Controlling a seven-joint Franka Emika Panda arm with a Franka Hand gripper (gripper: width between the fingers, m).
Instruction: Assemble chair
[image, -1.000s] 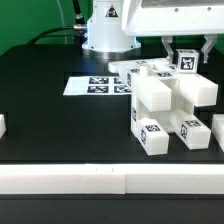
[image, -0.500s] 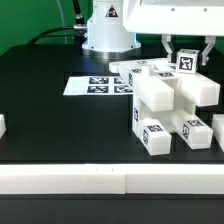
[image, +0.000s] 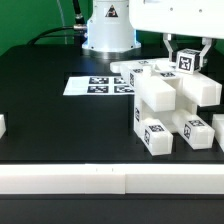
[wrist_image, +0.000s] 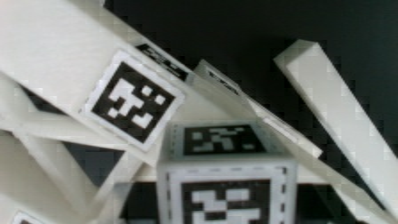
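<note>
The partly built chair (image: 165, 100) stands on the black table at the exterior view's right: chunky white blocks with small tags, four of them pointing toward the front. My gripper (image: 187, 52) hangs over its far right side. Its dark fingers (image: 170, 47) are shut on a white tagged chair leg (image: 186, 61) held just above the assembly. In the wrist view that leg (wrist_image: 224, 175) fills the lower middle, with the tagged X-braced frame (wrist_image: 134, 95) close behind it. My fingertips show there at the bottom, on both sides of it.
The marker board (image: 98, 86) lies near the robot base (image: 108, 35). A loose white part (image: 216, 131) lies to the right of the chair, and another (image: 2, 126) at the left edge. A white rail (image: 110, 180) runs along the table's front.
The gripper with the held leg has turned in place; the chair and the loose parts have not moved.
</note>
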